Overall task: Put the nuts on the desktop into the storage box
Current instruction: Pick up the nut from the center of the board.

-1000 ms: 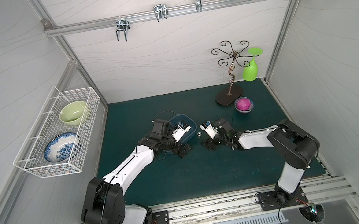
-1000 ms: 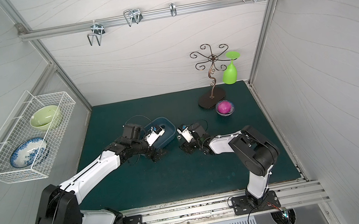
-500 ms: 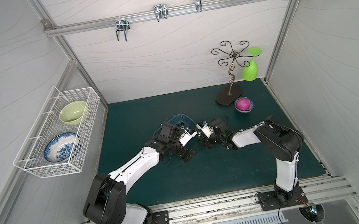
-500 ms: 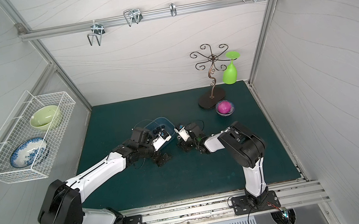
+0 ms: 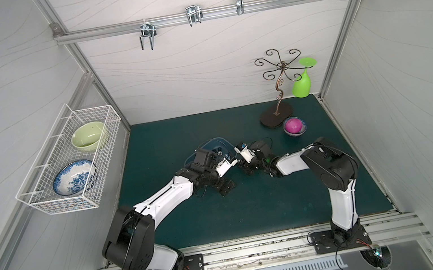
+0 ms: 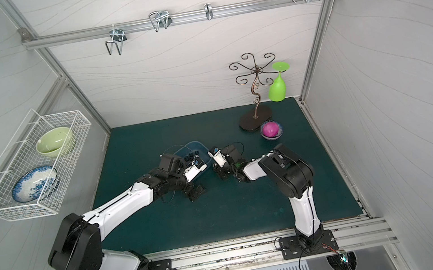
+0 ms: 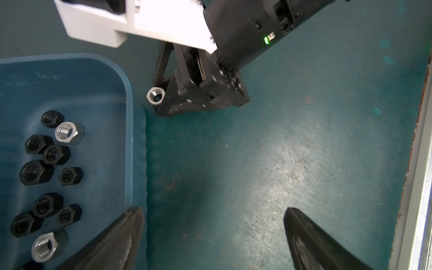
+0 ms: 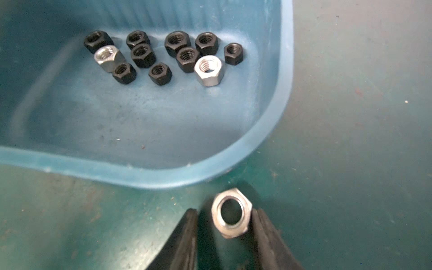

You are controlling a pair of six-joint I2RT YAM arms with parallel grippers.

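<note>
The blue-grey storage box (image 5: 218, 142) sits mid-desktop (image 5: 280, 205), partly under my left wrist. Several black nuts (image 8: 187, 56) and two silver ones lie inside it. One silver nut (image 8: 231, 216) lies on the desktop just outside the box's rounded corner (image 8: 284, 93). My right gripper (image 8: 224, 211) straddles this nut: one finger touches it and a narrow gap shows at the other. The left wrist view shows the same nut (image 7: 156, 95) at the right gripper's tips. My left gripper (image 7: 212, 210) is wide open and empty, one finger over the box rim (image 7: 129, 140).
A metal glass stand (image 5: 277, 115) with a green glass (image 5: 302, 85) stands at the back right, a small bowl with a magenta ball (image 5: 293, 126) beside it. A white wire basket (image 5: 70, 160) with two bowls hangs on the left wall. The two wrists are close together.
The right gripper's jaws have narrowed around the silver nut. The left gripper has shifted from over the box towards its right corner, staying open. The right arm's elbow has swung.
</note>
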